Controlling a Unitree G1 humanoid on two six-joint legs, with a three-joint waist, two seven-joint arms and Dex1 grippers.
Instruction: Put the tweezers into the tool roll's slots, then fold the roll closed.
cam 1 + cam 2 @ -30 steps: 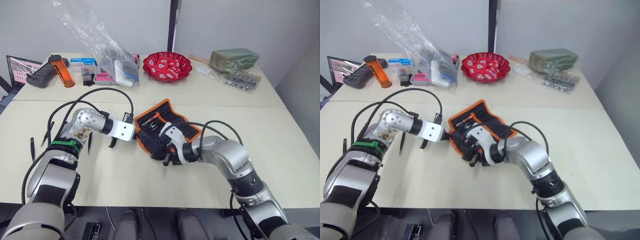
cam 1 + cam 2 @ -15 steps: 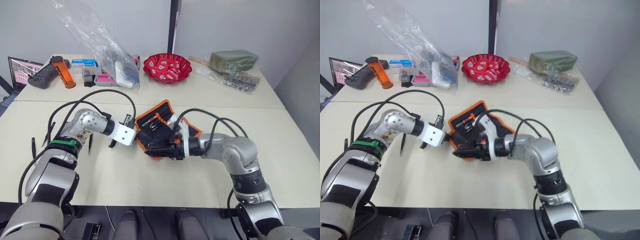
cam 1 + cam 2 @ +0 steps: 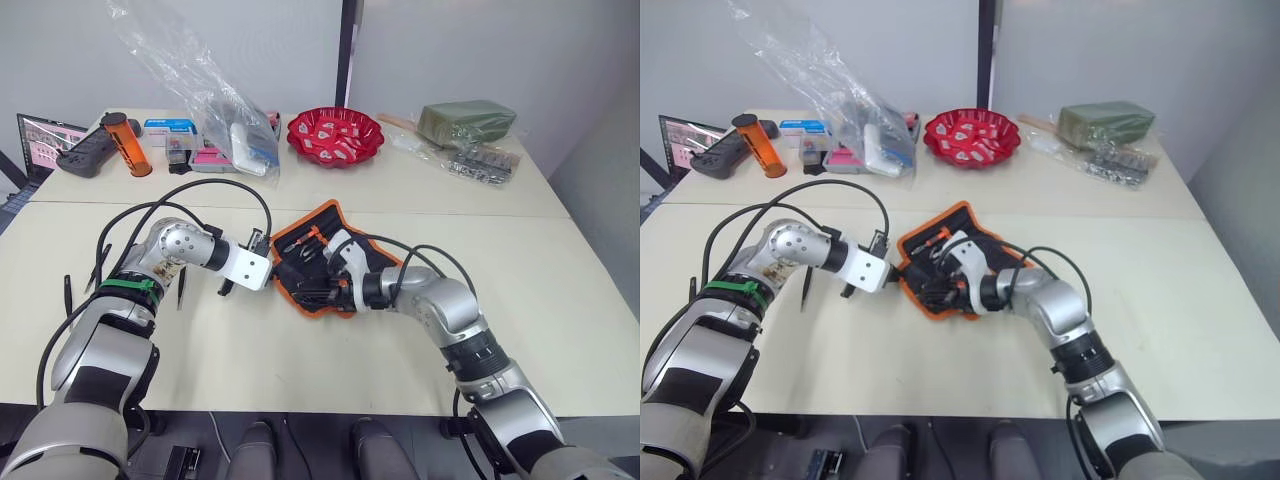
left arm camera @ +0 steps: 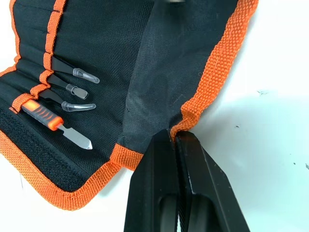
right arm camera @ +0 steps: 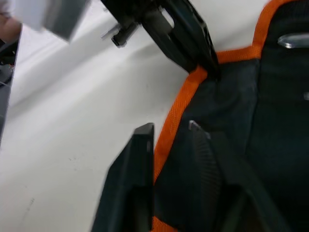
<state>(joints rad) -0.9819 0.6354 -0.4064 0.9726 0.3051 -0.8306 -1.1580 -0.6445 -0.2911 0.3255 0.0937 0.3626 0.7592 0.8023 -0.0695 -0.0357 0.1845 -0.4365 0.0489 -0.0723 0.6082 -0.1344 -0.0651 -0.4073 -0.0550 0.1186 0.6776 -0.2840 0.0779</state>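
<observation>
The tool roll (image 3: 322, 262), black with orange binding, lies open mid-table. Three tweezers (image 4: 73, 89) with clear tip caps sit in its slots beside an orange-handled blade (image 4: 48, 119). More tweezers lie loose on the table at the left (image 3: 66, 297) (image 3: 181, 286). My left gripper (image 4: 175, 137) is shut on the roll's orange edge binding at its left side (image 3: 272, 262). My right gripper (image 5: 171, 145) is open, one finger over the table and one over the black fabric, straddling the roll's orange edge just in front of the left fingertips (image 3: 308, 292).
At the back stand a red bowl (image 3: 335, 135), a clear plastic bag (image 3: 215, 100) with small boxes, an orange canister (image 3: 125, 142), a black device (image 3: 85, 150) and a green bundle (image 3: 468, 118). Black cables loop over my left arm (image 3: 200, 190).
My right gripper has swung from the roll's near corner to its left edge, now pointing toward the left gripper. The left gripper has kept its hold and place.
</observation>
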